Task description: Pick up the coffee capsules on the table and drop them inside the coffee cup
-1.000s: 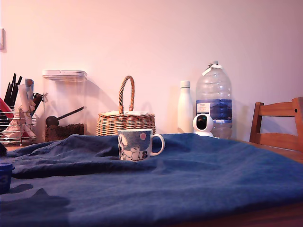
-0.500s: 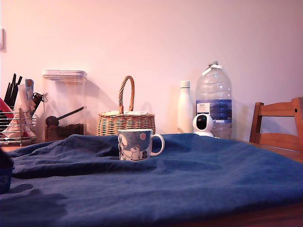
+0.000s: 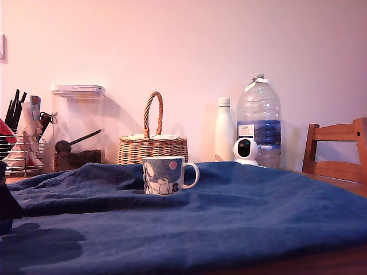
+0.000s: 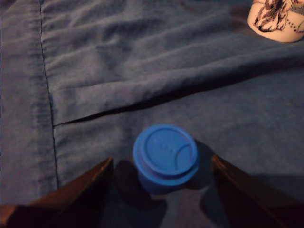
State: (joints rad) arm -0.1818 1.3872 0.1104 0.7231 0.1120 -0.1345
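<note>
Moved: my gripper [image 4: 164, 190] dropped lower at the exterior view's left edge.
Fingers: spread wide, flanking capsule [image 4: 165, 154], not touching.
Room: open cloth [image 4: 142, 71] around.
Mug [image 3: 165, 175]: well apart.

Exterior view: low, table-level, faces wall. Wrist view: close, down onto cloth [image 4: 142, 71]. Shared: mug [image 3: 163, 175].

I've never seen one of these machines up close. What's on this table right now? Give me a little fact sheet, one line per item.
capsule: blue coffee capsule standing on the cloth, flat round face up
end effector: open, one finger on each side of the capsule, not touching it
cup: coffee cup upright on the cloth, handle toward the exterior view's right
surface: wrinkled blue cloth over the table
behind the cup: wicker basket, white bottle, large water bottle
capsule in cup: not yet
</note>
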